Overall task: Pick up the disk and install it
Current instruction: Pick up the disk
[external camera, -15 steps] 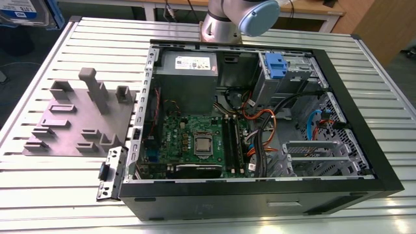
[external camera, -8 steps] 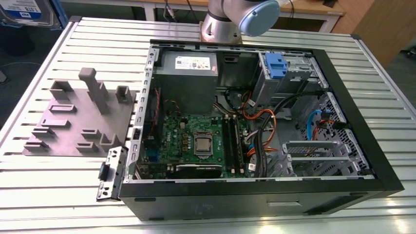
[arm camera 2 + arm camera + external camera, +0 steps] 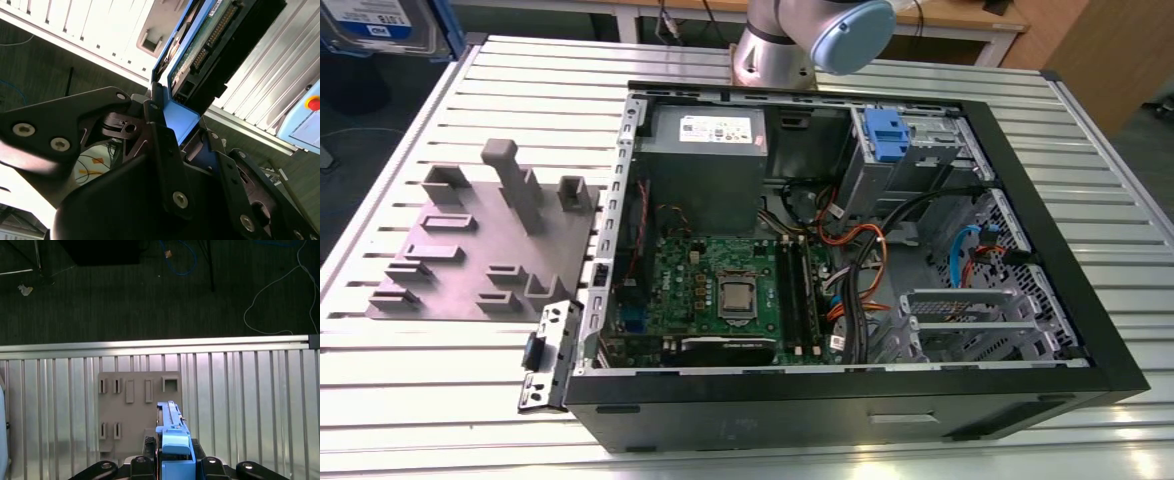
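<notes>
My gripper [image 3: 172, 462] is shut on the disk [image 3: 170, 422], a hard drive in a bright blue carrier bracket. In the first wrist view the disk shows edge-on, hanging over the grey fixture plate [image 3: 135, 405]. In the second wrist view the disk [image 3: 210, 40] shows its circuit-board side, with the blue bracket clamped between the black fingers [image 3: 160, 130] of the gripper [image 3: 175, 122]. In the exterior view the silver, blue-labelled disk [image 3: 376, 28] hangs at the top of the exterior view's left, above the table's far corner.
An open computer case [image 3: 1067, 300] lies on the slatted metal table [image 3: 454, 400], with the motherboard, power supply box [image 3: 704, 130] and a grey drive cage with a blue tab [image 3: 887, 135] inside. The grey fixture plate [image 3: 467, 250] with upright posts lies beside it. The arm's base [image 3: 774, 45] stands behind the case.
</notes>
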Tool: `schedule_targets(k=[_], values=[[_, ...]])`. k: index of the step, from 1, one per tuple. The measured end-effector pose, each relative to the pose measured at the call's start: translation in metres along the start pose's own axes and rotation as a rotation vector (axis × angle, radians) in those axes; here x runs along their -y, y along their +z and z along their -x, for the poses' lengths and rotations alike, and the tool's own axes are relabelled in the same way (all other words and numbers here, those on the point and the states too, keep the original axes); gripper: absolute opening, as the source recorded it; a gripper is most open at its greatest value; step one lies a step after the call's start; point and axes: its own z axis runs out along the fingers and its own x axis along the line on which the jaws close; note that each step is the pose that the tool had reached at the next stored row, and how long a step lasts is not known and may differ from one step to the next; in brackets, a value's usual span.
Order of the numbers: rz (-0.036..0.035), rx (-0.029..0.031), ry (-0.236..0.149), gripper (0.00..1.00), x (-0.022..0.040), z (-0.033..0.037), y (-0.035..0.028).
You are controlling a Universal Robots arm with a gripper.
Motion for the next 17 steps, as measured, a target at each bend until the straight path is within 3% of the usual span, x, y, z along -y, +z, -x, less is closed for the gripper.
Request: schedule_targets(k=[7,11,17], values=[[0.0002,-0.0001,0.000,0.37,0.0011,0.0001,-0.0007],[0.0000,0.0000,0.000,0.37,0.0010,0.0002,-0.0068],[0.0000,0.0000,0.000,0.37,0.0025,0.0002,-0.0076]])
